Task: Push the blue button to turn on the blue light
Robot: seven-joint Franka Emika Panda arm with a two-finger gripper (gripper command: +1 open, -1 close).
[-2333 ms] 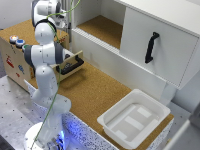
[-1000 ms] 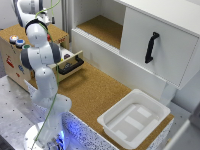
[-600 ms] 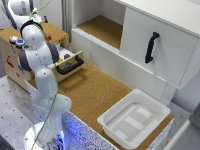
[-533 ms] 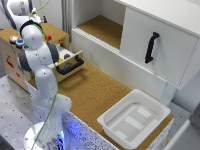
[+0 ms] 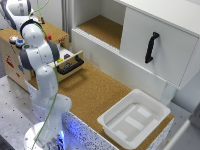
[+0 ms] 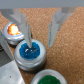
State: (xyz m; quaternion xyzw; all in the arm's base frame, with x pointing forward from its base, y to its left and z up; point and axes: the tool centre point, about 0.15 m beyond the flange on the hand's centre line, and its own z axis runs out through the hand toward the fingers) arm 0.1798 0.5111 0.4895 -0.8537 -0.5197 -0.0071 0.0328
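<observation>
Cork-topped desk takes up most of the exterior view, with a white cabinet behind it, a black handle on its door, and an empty white bin near the front corner. Over on the exterior view's left there's a wooden box with an open drawer, and the arm is bent over the top of that box. You can just make out the blue button on the box top, next to an orange-ish one. The end effector itself is hidden behind the arm here, so no read on it from this angle.

Wrist view is way more useful. The blue button sits right under the end effector, bright blue cap in a pale metal-looking ring. One fingertip looks like it's right on or just over the cap; I can't tell for sure if it's touching. The jaws are spread apart, about a button's width, with nothing held. The orange-white button is just beside it and glowing, and a green button peeks in at the edge.

Handling-wise, I'd guess it's a stiff, spring-loaded cap fixed in the box, so no gripping needed. Just press straight down on the middle of the cap with a fingertip. Neighbours are close, so drifting sideways could hit the wrong one.
</observation>
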